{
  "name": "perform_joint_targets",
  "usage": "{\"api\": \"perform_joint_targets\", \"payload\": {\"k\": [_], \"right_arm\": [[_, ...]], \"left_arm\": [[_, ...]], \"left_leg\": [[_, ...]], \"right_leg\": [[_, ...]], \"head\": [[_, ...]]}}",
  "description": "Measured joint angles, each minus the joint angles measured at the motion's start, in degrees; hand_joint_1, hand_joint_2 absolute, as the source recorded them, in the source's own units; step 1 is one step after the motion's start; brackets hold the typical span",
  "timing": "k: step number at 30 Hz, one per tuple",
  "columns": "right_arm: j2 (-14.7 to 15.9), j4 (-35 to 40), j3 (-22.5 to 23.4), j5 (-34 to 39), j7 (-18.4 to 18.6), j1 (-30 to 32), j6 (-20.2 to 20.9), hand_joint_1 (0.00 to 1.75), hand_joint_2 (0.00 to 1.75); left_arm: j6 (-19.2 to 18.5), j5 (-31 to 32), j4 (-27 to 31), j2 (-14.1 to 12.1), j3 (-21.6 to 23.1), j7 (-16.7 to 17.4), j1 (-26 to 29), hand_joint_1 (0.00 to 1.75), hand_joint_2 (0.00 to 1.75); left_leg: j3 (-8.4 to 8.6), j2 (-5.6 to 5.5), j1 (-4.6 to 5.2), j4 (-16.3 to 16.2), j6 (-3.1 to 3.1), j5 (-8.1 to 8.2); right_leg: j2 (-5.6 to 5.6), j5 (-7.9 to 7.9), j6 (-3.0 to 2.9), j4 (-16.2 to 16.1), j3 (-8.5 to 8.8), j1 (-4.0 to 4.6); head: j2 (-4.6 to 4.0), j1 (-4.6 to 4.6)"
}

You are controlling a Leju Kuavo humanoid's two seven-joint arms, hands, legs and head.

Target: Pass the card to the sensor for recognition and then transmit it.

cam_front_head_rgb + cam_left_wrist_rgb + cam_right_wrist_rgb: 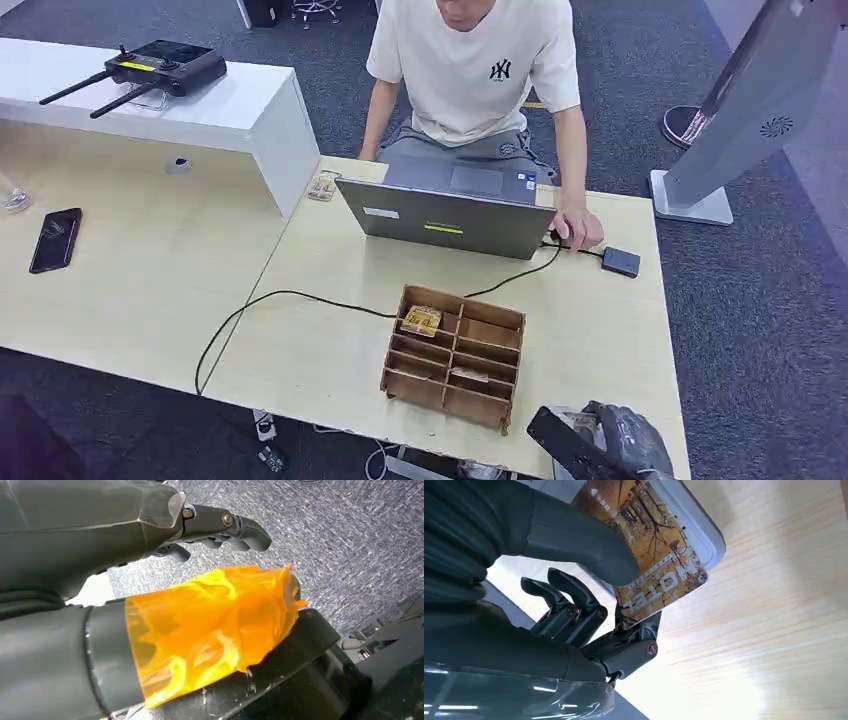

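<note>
My right hand (618,440) is low over the table's near right corner. It pinches a card (659,565) printed with autumn trees and the word HOTEL between thumb and fingers. The card lies flat against a pale grey rounded sensor pad (699,527) on the wooden tabletop. In the head view a sliver of the card (583,421) shows at the hand. My left hand (165,535) hangs over grey carpet and holds nothing; its fingers (235,527) reach forward, apart from the thumb, which is wrapped in orange tape (215,625).
A wooden compartment box (455,357) stands mid-table with another card (421,320) in its far left slot. Behind it are a laptop (447,215), a person (470,70) with one hand on a mouse, a small black box (621,262) and a cable (260,305). A phone (55,239) lies far left.
</note>
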State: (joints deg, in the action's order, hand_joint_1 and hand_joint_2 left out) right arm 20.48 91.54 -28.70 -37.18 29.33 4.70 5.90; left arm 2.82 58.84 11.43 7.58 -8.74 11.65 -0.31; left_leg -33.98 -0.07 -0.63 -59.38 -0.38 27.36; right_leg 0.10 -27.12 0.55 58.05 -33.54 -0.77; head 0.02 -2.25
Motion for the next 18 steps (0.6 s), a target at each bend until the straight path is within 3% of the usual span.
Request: {"api": "perform_joint_targets", "payload": {"k": [18], "right_arm": [[-0.04, -0.65, -0.22, 0.41, 0.07, -0.11, -0.15, 1.75, 1.75]], "left_arm": [[-0.07, 0.15, 0.0, 0.0, 0.0, 0.02, -0.04, 0.0, 0.0]], "left_leg": [[0.06, 0.0, 0.0, 0.0, 0.0, 0.0]], "right_leg": [[0.0, 0.0, 0.0, 0.0, 0.06, 0.0]], "head": [[0.0, 0.0]]}}
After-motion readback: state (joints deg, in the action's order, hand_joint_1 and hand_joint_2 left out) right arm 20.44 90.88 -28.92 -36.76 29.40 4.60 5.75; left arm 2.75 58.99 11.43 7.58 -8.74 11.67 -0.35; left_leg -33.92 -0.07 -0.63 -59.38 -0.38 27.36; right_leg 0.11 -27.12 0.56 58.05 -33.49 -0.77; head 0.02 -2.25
